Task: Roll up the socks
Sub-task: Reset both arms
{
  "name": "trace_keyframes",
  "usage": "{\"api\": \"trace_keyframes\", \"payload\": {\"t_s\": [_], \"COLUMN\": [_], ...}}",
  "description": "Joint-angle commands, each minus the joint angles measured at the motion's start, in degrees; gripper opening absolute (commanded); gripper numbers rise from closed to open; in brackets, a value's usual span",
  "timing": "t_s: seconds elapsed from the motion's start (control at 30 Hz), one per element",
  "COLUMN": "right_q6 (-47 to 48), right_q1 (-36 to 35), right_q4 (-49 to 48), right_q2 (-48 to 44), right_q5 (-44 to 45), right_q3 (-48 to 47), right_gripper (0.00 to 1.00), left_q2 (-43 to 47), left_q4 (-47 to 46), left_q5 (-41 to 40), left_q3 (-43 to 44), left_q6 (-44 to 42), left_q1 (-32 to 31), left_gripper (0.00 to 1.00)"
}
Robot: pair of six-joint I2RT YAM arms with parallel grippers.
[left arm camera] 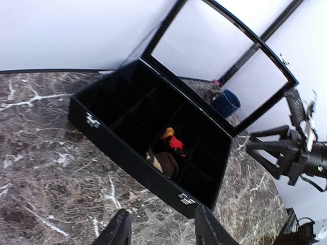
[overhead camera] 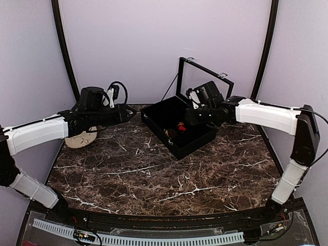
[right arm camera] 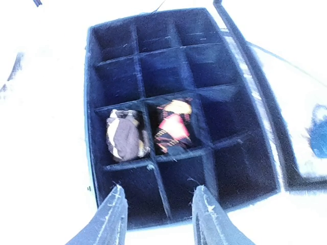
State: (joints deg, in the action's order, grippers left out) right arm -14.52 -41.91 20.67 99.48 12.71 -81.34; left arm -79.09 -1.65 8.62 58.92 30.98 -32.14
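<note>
While left gripper (left arm camera: 163,232) and right gripper (right arm camera: 159,217) gape empty, 2 rolled socks (right arm camera: 172,126) fill adjoining box (left arm camera: 127,158) compartments.

No words, numbers or signs can be read anywhere. The black box (overhead camera: 154,117) has plain dark walls with no label. Inside the box, the tan sock (right arm camera: 124,135) and the red-and-orange sock (right arm camera: 173,125) next to it show only patches of colour, not letters.
</note>
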Motion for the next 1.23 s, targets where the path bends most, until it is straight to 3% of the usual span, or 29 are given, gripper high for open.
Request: {"api": "trace_keyframes", "payload": {"t_s": [0.0,0.3,0.37,0.5,0.67,1.03,1.2], "right_q6": [-3.8,-10.9,-11.3,-13.3,-14.3,-22.1,-17.6], "right_q1": [-0.1,1.1,1.5,2.0,2.9,3.1,3.1], "right_q4": [-7.6,-8.4,-8.2,-6.9,-8.2,1.4,-4.4], "right_q2": [-9.4,-28.9,-32.1,-37.2,-41.4,-34.6,-36.0], "right_q5": [6.4,26.0,30.4,37.2,39.5,48.0,45.4], "right_q3": [8.2,27.4,30.9,36.6,41.4,37.0,38.5], "right_gripper": [0.43,0.61,0.67,0.89,1.00,0.99,0.99], "left_q2": [4.6,5.2,4.6,4.0,3.9,2.8,1.9], "left_q4": [2.8,6.5,6.4,5.6,-0.6,-12.4,-15.4], "left_q5": [-15.2,-30.2,-32.5,-37.5,-38.7,-31.0,-27.7], "left_q3": [0.0,-0.2,-0.6,-2.3,-5.6,-12.0,-12.9], "left_q6": [-8.1,-14.5,-15.5,-16.6,-22.0,-24.1,-23.7], "left_q1": [0.9,1.4,1.4,1.5,1.8,6.9,8.4], "left_gripper": [0.48,0.70,0.71,0.72,0.74,0.77,0.77]}}
